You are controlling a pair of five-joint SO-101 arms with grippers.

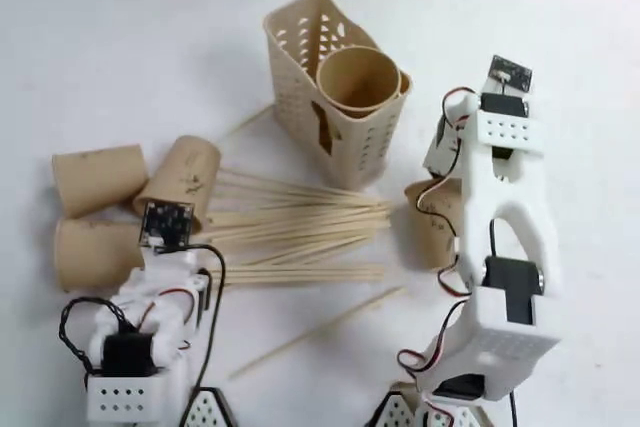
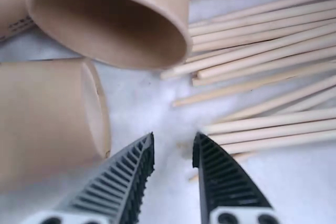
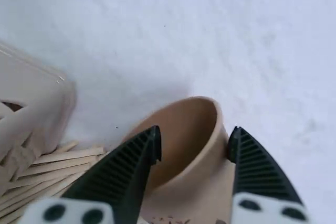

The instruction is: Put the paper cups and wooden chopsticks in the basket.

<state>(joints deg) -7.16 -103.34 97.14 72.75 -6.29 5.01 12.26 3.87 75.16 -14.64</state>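
Observation:
The cream slotted basket (image 1: 335, 137) stands at the table's middle back with a paper cup (image 1: 358, 79) inside. Three paper cups lie at the left (image 1: 98, 179) (image 1: 182, 179) (image 1: 95, 252). Wooden chopsticks (image 1: 290, 222) fan out between them and the basket. My left gripper (image 2: 173, 148) is open just above the table, between a cup's base (image 2: 47, 114) and the chopstick ends (image 2: 262, 124). Another cup (image 2: 105, 24) lies just beyond it. My right gripper (image 3: 194, 140) is open, its fingers on either side of the wall of a fourth cup (image 3: 184, 129), which lies right of the basket (image 3: 31, 103).
A single chopstick (image 1: 315, 332) lies slanted near the front, between the arms. Another (image 1: 245, 122) pokes out left of the basket. The right arm (image 1: 505, 247) stretches over the table's right side. White table (image 1: 130, 67) lies open at the back left.

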